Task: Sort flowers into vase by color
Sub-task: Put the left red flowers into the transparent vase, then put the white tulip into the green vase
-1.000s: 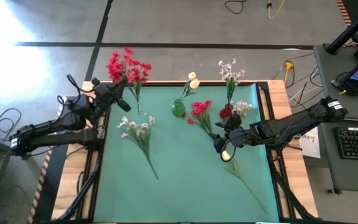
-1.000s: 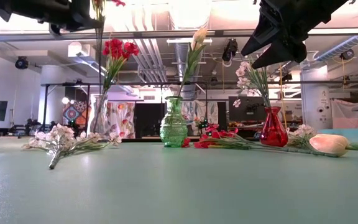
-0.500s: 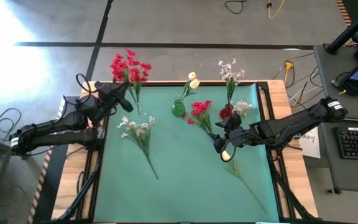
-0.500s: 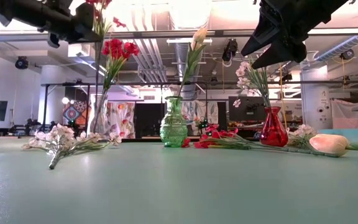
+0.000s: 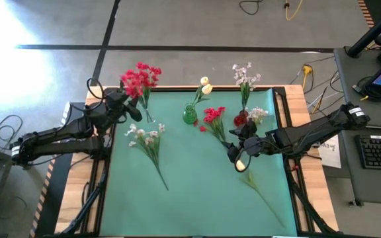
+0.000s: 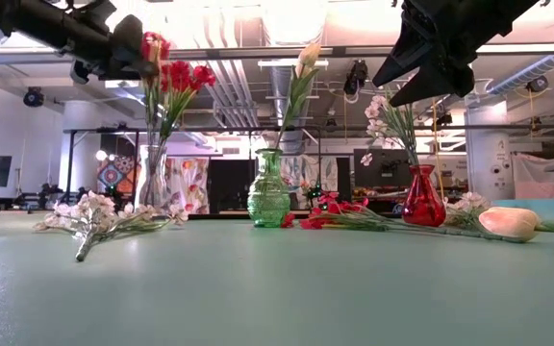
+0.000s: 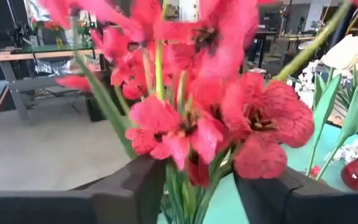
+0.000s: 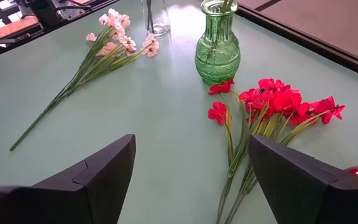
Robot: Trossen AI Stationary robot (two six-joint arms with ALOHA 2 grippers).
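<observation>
Bright, even overhead light; floor glare at ten o'clock in high view. Left wrist view blurred, red blooms unfocused.

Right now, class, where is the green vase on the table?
In the high view the green vase stands near the mat's far edge, about mid-table, between the clear vase of red flowers on the left and the red vase on the right.

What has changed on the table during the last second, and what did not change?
The left pincer lowered a second red flower bunch into the clear vase, next to the one already standing there, and its fingers are now opening around the stems. The right pincer stayed open above the cream-yellow bud. The flowers lying on the table and the other two vases did not move.
</observation>
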